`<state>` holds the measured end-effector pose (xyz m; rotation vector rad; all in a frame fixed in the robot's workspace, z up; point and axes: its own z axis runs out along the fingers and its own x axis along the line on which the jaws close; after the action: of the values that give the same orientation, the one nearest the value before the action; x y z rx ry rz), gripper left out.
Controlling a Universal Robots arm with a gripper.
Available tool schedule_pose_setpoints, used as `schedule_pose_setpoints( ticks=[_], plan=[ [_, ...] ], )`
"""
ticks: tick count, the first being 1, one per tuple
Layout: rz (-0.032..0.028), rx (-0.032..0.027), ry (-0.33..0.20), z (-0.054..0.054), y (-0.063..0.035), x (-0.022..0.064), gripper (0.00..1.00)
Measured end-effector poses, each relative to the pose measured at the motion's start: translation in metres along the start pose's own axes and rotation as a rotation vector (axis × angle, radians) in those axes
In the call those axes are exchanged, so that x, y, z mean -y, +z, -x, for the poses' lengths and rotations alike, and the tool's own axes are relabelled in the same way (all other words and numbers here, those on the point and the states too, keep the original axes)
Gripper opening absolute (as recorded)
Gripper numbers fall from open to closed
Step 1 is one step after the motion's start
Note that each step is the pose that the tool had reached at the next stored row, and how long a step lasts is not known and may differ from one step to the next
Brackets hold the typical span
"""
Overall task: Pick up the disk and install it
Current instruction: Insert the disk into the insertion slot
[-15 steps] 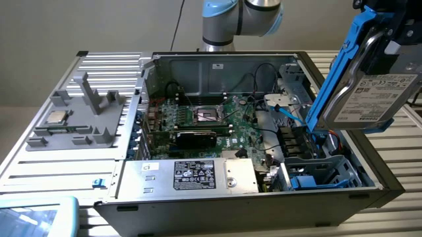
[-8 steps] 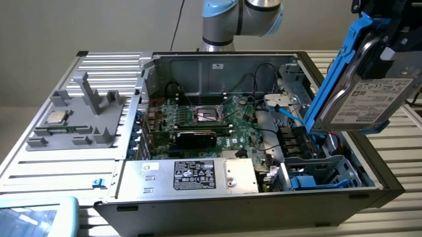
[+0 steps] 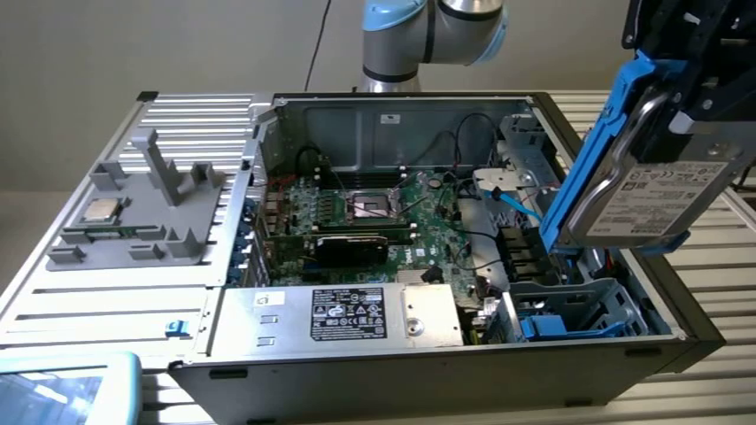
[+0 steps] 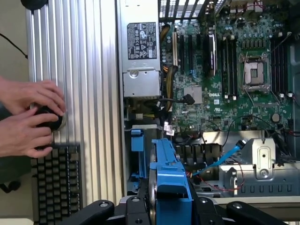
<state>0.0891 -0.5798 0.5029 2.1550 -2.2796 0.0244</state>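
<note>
The disk [image 3: 644, 177] is a silver-grey hard drive with a white label in a blue carrier. It hangs tilted on edge above the open computer case [image 3: 413, 381], at the exterior view's right. My gripper [image 3: 685, 80] is shut on it from above, its black fingers clamping the carrier's sides. In the wrist view the blue carrier [image 4: 171, 183] sits between the black fingers [image 4: 136, 211] of the gripper [image 4: 171, 208]. Below the disk is the drive bay [image 3: 579, 310] with its blue plastic parts.
Inside the case lie the green motherboard [image 3: 378, 212] and the silver power supply [image 3: 343, 314]. A grey fixture [image 3: 142, 212] holding a CPU chip [image 3: 99, 211] stands at the exterior view's left. A person's hands [image 4: 28, 117] rest on a black device by a keyboard [image 4: 56, 183].
</note>
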Motion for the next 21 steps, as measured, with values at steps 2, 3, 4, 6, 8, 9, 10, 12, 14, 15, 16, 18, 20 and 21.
schedule_pose_setpoints(
  ticks=[2,3,4,6,8,9,10,12,14,15,16,18,20,21],
  plan=[
    [0.0000,-0.0001,0.000,-0.001,0.0036,0.0000,0.37],
    [0.0000,-0.0002,0.000,-0.003,0.0054,0.0002,0.37],
    [0.0000,0.0001,0.000,-0.004,0.0073,0.0002,0.37],
    [0.0000,0.0005,0.000,-0.006,0.0108,0.0000,0.37],
    [0.0000,0.0016,-0.003,-0.007,0.0144,-0.0013,0.37],
    [0.0000,0.0023,-0.007,-0.007,0.0164,-0.0025,0.37],
    [0.0000,0.0035,-0.012,-0.008,0.0182,-0.0030,0.37],
    [0.0000,0.0051,-0.022,-0.009,0.0215,-0.0031,0.37],
    [-0.0001,0.0057,-0.029,-0.009,0.0238,-0.0031,0.37],
    [-0.0001,0.0062,-0.032,-0.010,0.0249,-0.0031,0.37],
    [-0.0001,0.0063,-0.033,-0.010,0.0260,-0.0031,0.37],
    [-0.0001,0.0069,-0.036,-0.010,0.0286,-0.0032,0.37],
    [-0.0001,0.0069,-0.038,-0.010,0.0320,-0.0033,0.37],
    [-0.0001,0.0069,-0.039,-0.010,0.0339,-0.0035,0.37]
  ],
)
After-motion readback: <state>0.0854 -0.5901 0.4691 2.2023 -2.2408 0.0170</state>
